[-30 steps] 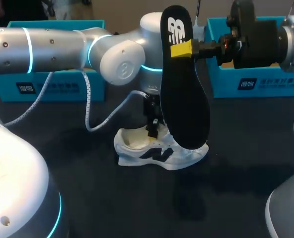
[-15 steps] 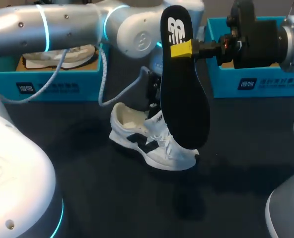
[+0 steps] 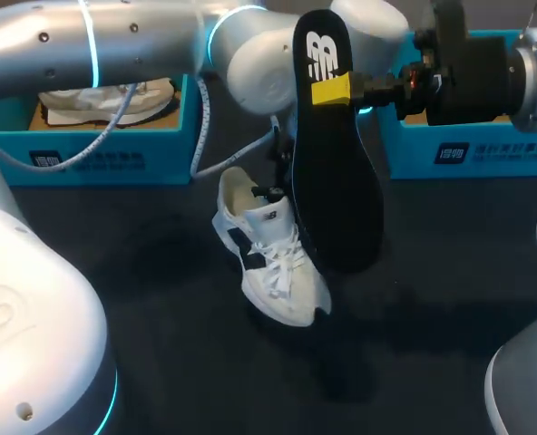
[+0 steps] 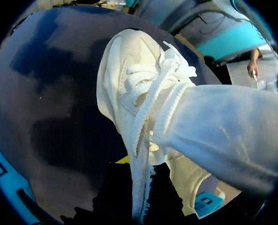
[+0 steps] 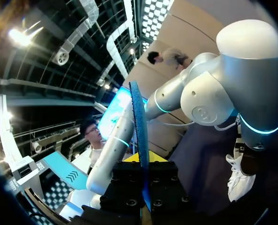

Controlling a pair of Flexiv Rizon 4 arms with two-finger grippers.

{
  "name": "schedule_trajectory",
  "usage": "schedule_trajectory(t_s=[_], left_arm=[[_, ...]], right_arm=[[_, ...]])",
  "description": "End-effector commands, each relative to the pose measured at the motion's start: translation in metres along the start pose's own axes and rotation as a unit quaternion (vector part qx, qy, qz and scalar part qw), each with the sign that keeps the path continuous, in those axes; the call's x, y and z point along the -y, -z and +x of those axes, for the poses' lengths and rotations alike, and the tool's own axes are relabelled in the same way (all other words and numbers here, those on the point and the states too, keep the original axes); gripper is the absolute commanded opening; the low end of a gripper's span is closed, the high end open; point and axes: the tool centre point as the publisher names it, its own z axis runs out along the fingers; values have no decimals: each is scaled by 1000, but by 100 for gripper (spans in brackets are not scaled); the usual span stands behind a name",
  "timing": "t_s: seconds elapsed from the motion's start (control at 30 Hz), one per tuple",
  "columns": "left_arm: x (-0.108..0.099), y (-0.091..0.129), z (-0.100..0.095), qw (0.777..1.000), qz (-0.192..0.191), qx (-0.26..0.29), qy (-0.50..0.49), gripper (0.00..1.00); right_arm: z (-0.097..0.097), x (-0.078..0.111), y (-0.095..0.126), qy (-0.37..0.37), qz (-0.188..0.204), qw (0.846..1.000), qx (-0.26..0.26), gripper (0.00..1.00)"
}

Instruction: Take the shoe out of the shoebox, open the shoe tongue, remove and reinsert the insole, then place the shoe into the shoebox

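Note:
A white shoe (image 3: 270,258) with a black side mark lies in the middle of the table, toe pointing to the front right. My left gripper (image 3: 272,188) comes down at its opening, shut on the tongue. In the left wrist view the laces and tongue of the shoe (image 4: 139,93) run down between the dark fingers of the left gripper (image 4: 141,176). My right gripper (image 3: 334,90) is shut on the heel end of a black insole (image 3: 334,181), which hangs upright, just right of the shoe. The right wrist view shows the insole (image 5: 139,122) edge-on in the right gripper (image 5: 142,161).
A blue shoebox (image 3: 96,154) at the back left holds a second white shoe (image 3: 105,98). Another blue shoebox (image 3: 459,149) stands at the back right, behind my right arm. White cables hang from my left arm (image 3: 114,45) over the table.
My left gripper has swung the shoe round by its tongue, so the toe has turned from the right towards the front. The left arm has drawn back, uncovering the left shoebox. Right arm and insole stayed still.

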Motion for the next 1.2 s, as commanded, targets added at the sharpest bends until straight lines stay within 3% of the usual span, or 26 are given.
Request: schedule_trajectory(t_s=[0.03,0.57,0.63,0.7,0.77,1.0,1.2], left_arm=[[3,2,6,1000,-15,5,-25,0],[-17,-1,-36,984,-52,-9,-173,0],[-20,0,-44,984,-76,-25,-159,0],[-23,1,-50,984,-71,-21,-162,0],[-21,1,-54,983,-87,-12,-164,0],[-11,-14,-78,986,-83,-2,-147,0],[8,-19,-78,985,-98,0,-144,0]], right_arm=[[0,-2,-3,-1,1,1000,2,0],[0,-2,-3,-1,1,1000,2,0],[0,-2,-3,-1,1,1000,2,0],[0,-2,-3,-1,1,1000,2,0],[0,-2,-3,-1,1,1000,2,0],[0,-2,-3,-1,1,1000,2,0],[0,-2,-3,-1,1,1000,2,0]])
